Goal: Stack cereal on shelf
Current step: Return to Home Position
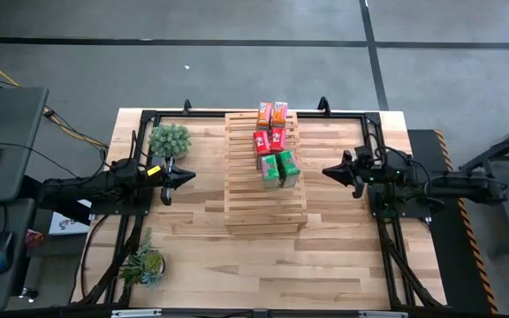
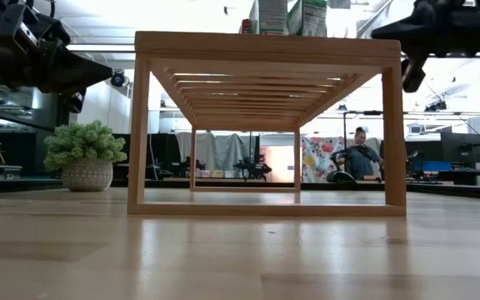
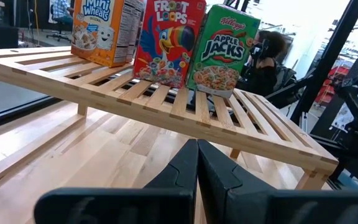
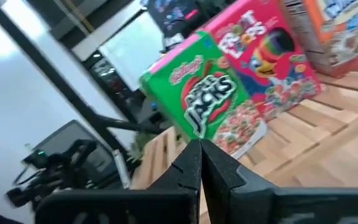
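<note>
on the table (image 1: 343,256) the shelf (image 1: 263,199) stands near the middle, closer to the far edge, and i count all six cereal boxes upright on its slatted top. they run in three side-by-side pairs from the shelf's far edge toward its middle: the orange pair (image 1: 272,113) at the far edge, the red pair (image 1: 269,140) next, and the green pair (image 1: 280,169) nearest the middle. so i judge the stacking itself done, with only parking the arms left. the left gripper (image 1: 186,176) hangs off the shelf's left edge, fingers pressed together and holding nothing. the right gripper (image 1: 330,170) hangs off the right edge, likewise closed and empty.
</note>
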### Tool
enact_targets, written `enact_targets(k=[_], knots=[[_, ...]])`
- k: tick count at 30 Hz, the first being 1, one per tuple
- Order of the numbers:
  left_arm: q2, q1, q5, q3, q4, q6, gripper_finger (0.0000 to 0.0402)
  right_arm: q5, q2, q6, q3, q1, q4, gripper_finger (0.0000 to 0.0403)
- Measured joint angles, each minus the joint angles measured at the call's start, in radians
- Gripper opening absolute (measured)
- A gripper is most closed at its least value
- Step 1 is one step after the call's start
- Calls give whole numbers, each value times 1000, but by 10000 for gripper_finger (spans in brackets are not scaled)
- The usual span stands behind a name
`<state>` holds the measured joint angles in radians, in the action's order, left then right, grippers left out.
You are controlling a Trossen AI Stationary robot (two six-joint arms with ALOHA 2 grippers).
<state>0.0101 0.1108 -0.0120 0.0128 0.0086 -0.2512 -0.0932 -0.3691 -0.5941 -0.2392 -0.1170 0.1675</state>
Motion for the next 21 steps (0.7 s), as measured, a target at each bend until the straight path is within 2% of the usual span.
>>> enact_targets(k=[4,8,12,16,19,21], knots=[[0,0,0,0,0,0,0,-22,90,8,26,-6,-64,0],[0,0,0,0,0,0,0,48,199,34,27,13,-190,0],[0,0,0,0,0,0,0,93,302,46,27,51,-234,0],[0,0,0,0,0,0,0,126,365,52,106,109,-112,0],[0,0,0,0,0,0,0,152,368,46,204,148,28,0],[0,0,0,0,0,0,0,172,363,57,229,159,47,0]])
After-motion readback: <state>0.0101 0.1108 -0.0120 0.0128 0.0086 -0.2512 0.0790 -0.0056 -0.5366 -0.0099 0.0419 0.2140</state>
